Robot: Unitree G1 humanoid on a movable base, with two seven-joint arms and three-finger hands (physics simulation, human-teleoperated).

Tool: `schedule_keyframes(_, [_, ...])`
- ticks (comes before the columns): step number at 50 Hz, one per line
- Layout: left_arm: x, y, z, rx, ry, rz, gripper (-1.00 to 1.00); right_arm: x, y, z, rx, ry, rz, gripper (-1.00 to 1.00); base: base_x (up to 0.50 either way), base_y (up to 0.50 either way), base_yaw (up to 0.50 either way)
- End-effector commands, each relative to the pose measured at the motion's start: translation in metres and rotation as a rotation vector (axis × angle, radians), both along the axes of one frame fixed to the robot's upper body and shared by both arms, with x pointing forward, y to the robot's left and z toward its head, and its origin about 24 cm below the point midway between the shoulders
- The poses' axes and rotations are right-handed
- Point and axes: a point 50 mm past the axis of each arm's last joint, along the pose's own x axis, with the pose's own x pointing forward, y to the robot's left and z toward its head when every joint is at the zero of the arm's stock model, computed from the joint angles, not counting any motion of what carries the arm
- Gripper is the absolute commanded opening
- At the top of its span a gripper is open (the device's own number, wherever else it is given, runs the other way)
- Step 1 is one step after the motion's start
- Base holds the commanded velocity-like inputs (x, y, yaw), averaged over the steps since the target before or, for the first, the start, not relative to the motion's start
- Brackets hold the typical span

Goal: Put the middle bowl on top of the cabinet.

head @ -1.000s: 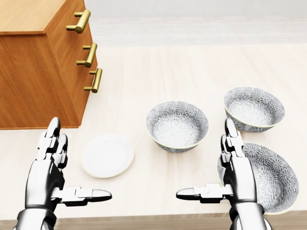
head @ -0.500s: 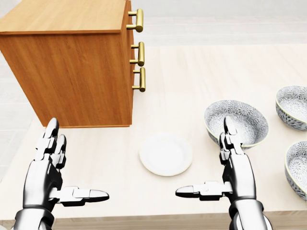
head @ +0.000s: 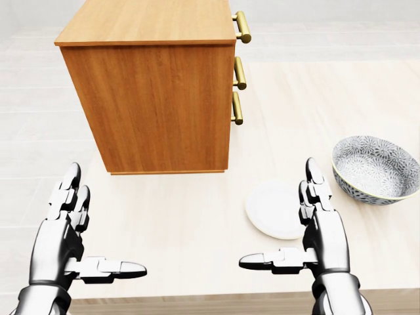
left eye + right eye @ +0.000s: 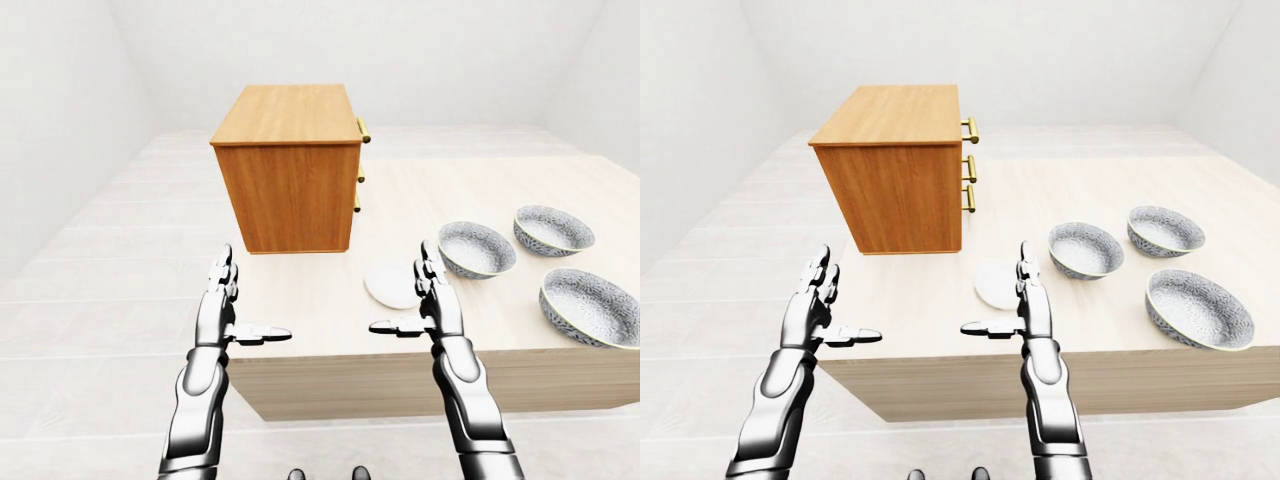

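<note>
The middle bowl (image 4: 1086, 250), grey-patterned and upright, sits on the pale table (image 4: 1060, 195) in the right-eye view, nearest of the three bowls to the white plate (image 4: 994, 282), which lies just to its left. A second bowl (image 4: 1164, 231) stands up and to the right of it, and a larger bowl (image 4: 1199, 308) lies lower right, near the table's edge; none of the three touch. In the head view only the middle bowl shows, at the right edge, apart from the plate. The wooden cabinet (image 3: 151, 92) stands on the table to the upper left, its top bare, its brass handles (image 3: 241, 26) on the side facing the bowls. The left hand (image 3: 62, 243) and right hand (image 3: 318, 236) both hover over the table's near edge, fingers close together and straight, thumbs pointing inward, holding nothing.
</note>
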Motion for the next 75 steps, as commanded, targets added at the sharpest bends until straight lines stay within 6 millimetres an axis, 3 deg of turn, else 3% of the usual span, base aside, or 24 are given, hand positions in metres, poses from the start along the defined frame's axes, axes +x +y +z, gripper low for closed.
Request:
schedule_keyframes(1, [0.003, 0.0, -0.004, -0.003, 0.008, 0.018, 1.0, 0.001, -0.004, -0.001, -0.001, 0.005, -0.009, 1.0, 0.0, 0.0, 0.0])
schedule_keyframes(6, [0.003, -0.001, 0.007, -0.009, 0.009, 0.013, 1.0, 0.002, -0.004, -0.005, -0.003, 0.017, -0.008, 1.0, 0.0, 0.0, 0.0])
schedule_keyframes(11, [0.002, 0.0, -0.004, -0.013, 0.009, 0.011, 1.0, 0.0, -0.003, -0.005, -0.008, 0.002, 0.007, 1.0, 0.1, 0.0, 0.0])
schedule_keyframes(26, [-0.003, 0.001, 0.0, -0.016, -0.01, 0.004, 1.0, 0.001, -0.003, -0.004, -0.015, 0.001, -0.001, 1.0, 0.39, 0.0, 0.0])
schedule_keyframes(75, [-0.009, 0.002, 0.004, -0.036, -0.026, -0.017, 1.0, -0.007, 0.001, 0.002, -0.042, -0.04, 0.035, 1.0, 0.08, 0.0, 0.0])
